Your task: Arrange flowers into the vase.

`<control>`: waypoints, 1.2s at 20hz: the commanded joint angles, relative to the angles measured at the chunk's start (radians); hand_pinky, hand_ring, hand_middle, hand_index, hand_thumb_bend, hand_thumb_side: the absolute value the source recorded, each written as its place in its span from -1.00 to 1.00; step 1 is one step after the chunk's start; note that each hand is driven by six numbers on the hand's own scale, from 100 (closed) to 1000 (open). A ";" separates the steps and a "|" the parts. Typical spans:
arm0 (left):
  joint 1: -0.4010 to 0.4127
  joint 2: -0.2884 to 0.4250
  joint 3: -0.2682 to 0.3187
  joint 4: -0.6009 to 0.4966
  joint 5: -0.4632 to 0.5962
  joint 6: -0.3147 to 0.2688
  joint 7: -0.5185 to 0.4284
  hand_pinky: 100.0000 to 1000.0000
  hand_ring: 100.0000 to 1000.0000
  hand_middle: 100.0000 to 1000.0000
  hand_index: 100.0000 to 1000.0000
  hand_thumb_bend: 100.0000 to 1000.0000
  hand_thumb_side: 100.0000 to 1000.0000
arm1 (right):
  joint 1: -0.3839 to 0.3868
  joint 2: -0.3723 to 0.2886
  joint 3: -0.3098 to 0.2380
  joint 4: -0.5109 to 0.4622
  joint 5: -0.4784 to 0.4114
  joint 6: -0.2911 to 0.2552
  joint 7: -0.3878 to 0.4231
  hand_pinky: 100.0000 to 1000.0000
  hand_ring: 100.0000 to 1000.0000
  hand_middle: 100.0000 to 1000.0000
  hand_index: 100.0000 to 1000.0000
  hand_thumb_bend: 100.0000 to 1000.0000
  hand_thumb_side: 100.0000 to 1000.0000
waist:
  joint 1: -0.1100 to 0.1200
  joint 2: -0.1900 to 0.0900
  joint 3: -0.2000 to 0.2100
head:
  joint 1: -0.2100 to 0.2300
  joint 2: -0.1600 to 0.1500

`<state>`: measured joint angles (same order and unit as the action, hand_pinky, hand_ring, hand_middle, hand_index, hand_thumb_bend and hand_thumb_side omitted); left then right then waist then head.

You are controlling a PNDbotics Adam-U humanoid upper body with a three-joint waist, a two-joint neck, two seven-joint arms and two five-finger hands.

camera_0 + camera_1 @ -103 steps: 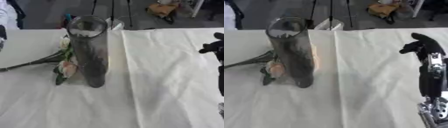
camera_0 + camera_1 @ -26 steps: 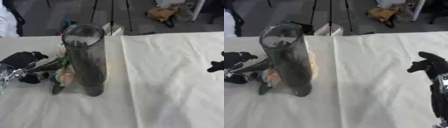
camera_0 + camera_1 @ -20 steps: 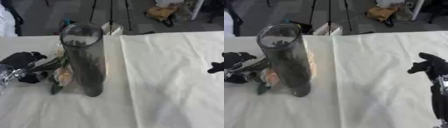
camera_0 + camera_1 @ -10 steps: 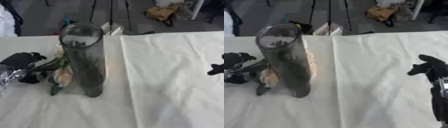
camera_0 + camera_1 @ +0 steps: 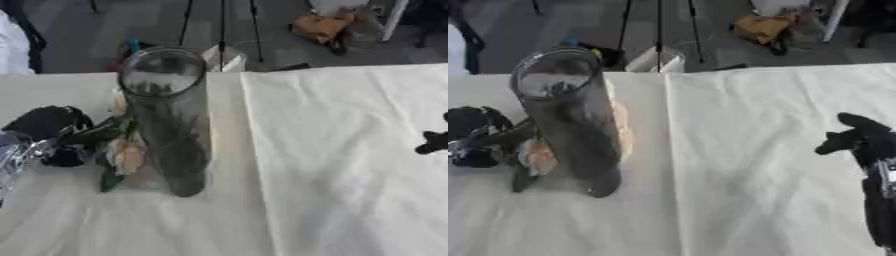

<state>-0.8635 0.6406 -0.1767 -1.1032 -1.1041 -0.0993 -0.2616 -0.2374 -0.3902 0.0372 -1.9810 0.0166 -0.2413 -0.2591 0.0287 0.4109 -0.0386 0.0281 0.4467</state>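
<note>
A tall clear glass vase (image 5: 171,120) stands upright on the white tablecloth, left of the middle. Behind and left of it lie flowers (image 5: 128,155) with pale peach blooms, green leaves and dark stems. My left hand (image 5: 48,135) is at the left edge, its fingers curled around the flower stems (image 5: 96,134) just above the cloth. Over the right side of the table my right hand (image 5: 857,136) hovers, fingers loosely curled and holding nothing, far from the vase.
The white tablecloth (image 5: 332,165) covers the table, with a lengthwise crease right of the vase. Beyond the far edge are tripod legs (image 5: 219,25), a white box (image 5: 223,57) and clutter on the floor.
Over the last five seconds my left hand has come in from the left and closed on the flower stems. In the last second little has moved; the right hand has shifted slightly.
</note>
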 commanded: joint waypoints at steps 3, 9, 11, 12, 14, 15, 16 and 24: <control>-0.023 0.018 0.011 -0.003 0.008 -0.003 -0.011 -0.53 -0.34 -0.15 0.23 -1.00 -0.26 | -0.003 -0.007 -0.006 -0.019 0.006 0.001 0.002 0.53 -0.02 -0.10 0.54 -1.00 0.96 | 0.010 -0.003 0.000 | 0.005 -0.014; -0.027 0.011 0.010 0.003 0.020 0.003 -0.019 -0.75 -0.55 -0.36 -0.13 -1.00 -0.27 | -0.004 -0.005 -0.008 -0.019 0.008 0.001 0.003 0.54 -0.02 -0.10 0.54 -1.00 0.96 | 0.010 -0.002 -0.003 | 0.010 -0.017; -0.029 0.007 0.011 0.007 0.023 0.009 -0.017 -0.90 -0.74 -0.51 -0.25 -1.00 -0.25 | -0.004 -0.004 -0.008 -0.019 0.008 0.001 0.002 0.54 -0.02 -0.11 0.54 -1.00 0.96 | 0.010 -0.001 -0.006 | 0.012 -0.019; -0.030 0.005 0.011 0.010 0.024 0.013 -0.016 -0.96 -0.82 -0.57 -0.29 -1.00 -0.24 | -0.004 -0.004 -0.009 -0.019 0.008 0.001 0.002 0.54 -0.02 -0.11 0.54 -1.00 0.96 | 0.010 0.000 -0.008 | 0.012 -0.020; -0.031 0.002 0.011 0.015 0.024 0.023 -0.011 -1.00 -0.88 -0.62 -0.33 -1.00 -0.24 | -0.003 -0.003 -0.010 -0.019 0.009 0.001 0.002 0.54 -0.02 -0.11 0.54 -1.00 0.96 | 0.010 0.000 -0.010 | 0.013 -0.020; -0.031 0.000 0.012 0.018 0.024 0.028 -0.009 -1.00 -0.96 -0.67 -0.39 -1.00 -0.23 | -0.002 -0.003 -0.010 -0.019 0.009 0.001 0.001 0.54 -0.02 -0.11 0.54 -1.00 0.96 | 0.010 0.001 -0.012 | 0.014 -0.021; -0.032 -0.001 0.013 0.022 0.023 0.033 -0.008 -1.00 -0.97 -0.68 -0.41 -1.00 -0.22 | -0.002 -0.002 -0.011 -0.019 0.009 0.001 0.001 0.54 -0.02 -0.11 0.54 -1.00 0.96 | 0.010 0.001 -0.013 | 0.014 -0.021; -0.036 -0.009 0.020 0.043 0.038 0.045 0.010 -1.00 -1.00 -1.00 -0.76 -1.00 -0.24 | 0.000 0.001 -0.014 -0.019 0.011 0.001 -0.002 0.54 -0.02 -0.11 0.54 -1.00 0.96 | 0.011 0.002 -0.022 | 0.018 -0.026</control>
<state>-0.8826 0.6221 -0.1728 -1.0603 -1.0686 -0.0579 -0.2576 -0.2359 -0.3816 0.0313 -1.9810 0.0236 -0.2403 -0.2582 0.0287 0.4147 -0.0577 0.0432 0.4334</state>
